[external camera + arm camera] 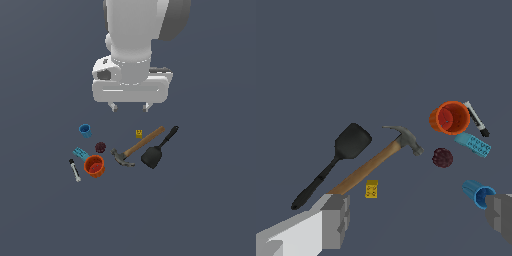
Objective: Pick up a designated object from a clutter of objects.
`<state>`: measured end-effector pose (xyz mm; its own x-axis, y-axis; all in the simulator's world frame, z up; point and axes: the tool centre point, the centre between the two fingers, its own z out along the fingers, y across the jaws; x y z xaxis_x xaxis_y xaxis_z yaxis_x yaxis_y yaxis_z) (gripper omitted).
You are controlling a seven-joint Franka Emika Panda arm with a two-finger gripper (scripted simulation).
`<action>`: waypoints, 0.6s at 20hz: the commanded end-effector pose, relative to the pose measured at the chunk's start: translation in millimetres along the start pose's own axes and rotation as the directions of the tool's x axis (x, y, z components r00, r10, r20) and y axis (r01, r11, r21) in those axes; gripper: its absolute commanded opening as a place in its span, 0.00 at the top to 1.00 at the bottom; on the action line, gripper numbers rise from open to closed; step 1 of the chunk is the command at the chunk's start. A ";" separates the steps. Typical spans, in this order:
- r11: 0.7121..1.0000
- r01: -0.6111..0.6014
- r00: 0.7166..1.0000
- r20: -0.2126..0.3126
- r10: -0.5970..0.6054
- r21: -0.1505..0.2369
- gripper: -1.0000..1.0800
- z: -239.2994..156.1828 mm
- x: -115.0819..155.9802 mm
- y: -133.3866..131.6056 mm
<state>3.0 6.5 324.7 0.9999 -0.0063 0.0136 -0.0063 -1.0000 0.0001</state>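
The orange-red cup [94,166] [450,118] lies on the grey floor among the clutter, its round rim showing. Beside it are the maroon ball [100,147] [442,157], the cyan piece [80,153] [473,144] and the white marker [75,170] [476,118]. The smaller blue cup [85,131] [478,194] lies further back. My gripper [130,107] [418,217] is open and empty, held high above the floor, behind the clutter and off to the exterior view's right of the orange cup.
A wooden-handled hammer [137,147] [373,165] lies diagonally in the middle. A black spatula [158,149] [331,165] lies to its exterior-view right. A small yellow block [139,133] [371,189] sits by the hammer handle.
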 end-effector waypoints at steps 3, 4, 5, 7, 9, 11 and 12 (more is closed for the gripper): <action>1.000 -0.001 1.000 -0.001 0.001 -0.002 0.38 0.0 0.9 0.3; 1.000 -0.001 1.000 -0.003 0.001 -0.005 0.38 -0.1 1.9 0.7; 1.000 -0.001 1.000 -0.006 0.001 -0.008 0.38 -0.3 3.0 1.1; 1.000 0.000 1.000 -0.008 0.000 -0.011 0.38 -0.6 4.0 1.4; 1.000 -0.001 1.000 -0.008 0.001 -0.010 0.38 -0.5 3.9 1.3; 1.000 -0.010 1.000 -0.005 0.010 -0.007 0.38 0.8 4.4 2.3; 1.000 -0.018 1.000 -0.003 0.018 -0.005 0.38 1.9 4.9 3.1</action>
<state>7.4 4.4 324.1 0.9997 -0.0158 0.0190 -0.0160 -0.9998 0.0071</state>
